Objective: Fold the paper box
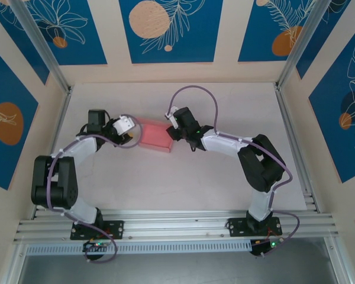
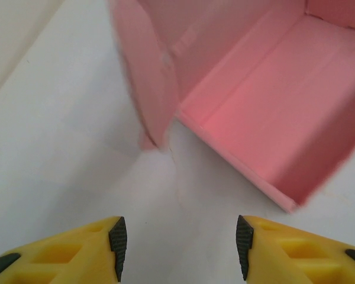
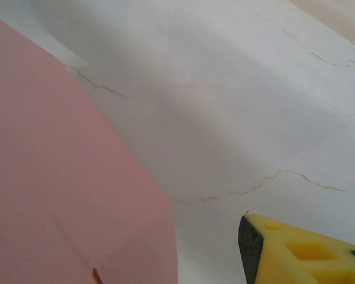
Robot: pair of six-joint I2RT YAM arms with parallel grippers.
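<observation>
Top external view showed the paper box (image 1: 155, 135) lying on the counter (image 1: 183, 183) between the two arms, partly folded into an open pink tray. Left wrist view showed its raised walls and one side flap (image 2: 148, 77) standing loose. Left jaws stood released just short of the box's left end, nothing between them. Right jaws were at the box's right end; one yellow finger (image 3: 296, 254) showed beside the card, and they were not gripping it
</observation>
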